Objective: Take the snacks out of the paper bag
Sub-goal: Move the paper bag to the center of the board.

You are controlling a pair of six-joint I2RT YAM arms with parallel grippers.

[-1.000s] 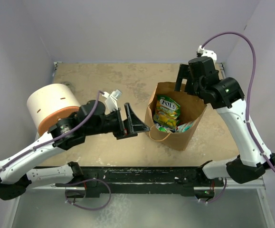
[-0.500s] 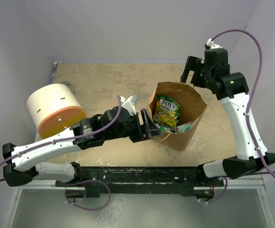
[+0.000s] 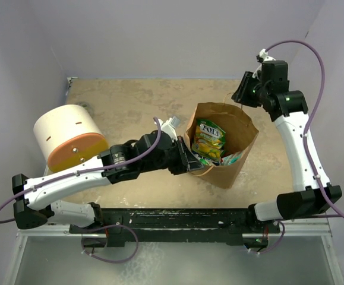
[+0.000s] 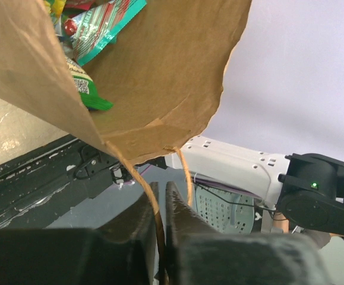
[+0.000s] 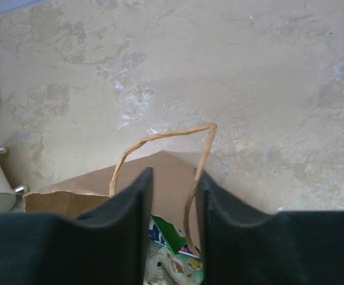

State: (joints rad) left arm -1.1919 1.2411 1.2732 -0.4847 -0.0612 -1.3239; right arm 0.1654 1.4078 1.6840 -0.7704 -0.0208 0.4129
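Note:
The brown paper bag (image 3: 234,163) stands open on the table, right of centre. Snacks lie inside it: a green-yellow packet (image 3: 210,138) on top, a teal packet (image 4: 109,24) and a green-edged one (image 4: 88,95) below. My left gripper (image 3: 192,161) is at the bag's near-left rim. In the left wrist view its fingers (image 4: 142,208) are pinched on a strand of the near loop handle (image 4: 186,172). My right gripper (image 3: 243,95) hangs over the far rim. Its jaws (image 5: 173,178) stand apart, with one strand of the far handle (image 5: 160,133) between them, against the right finger.
A white cylinder with an orange-yellow end (image 3: 70,139) lies at the left, beside my left arm. A small round object (image 3: 84,107) sits behind it. Pale walls close the table on three sides. A black rail (image 3: 177,217) runs along the near edge.
My left arm has reached right to the bag's near handle and its jaws have closed on it. My right gripper has shifted back over the far handle and its jaws have narrowed.

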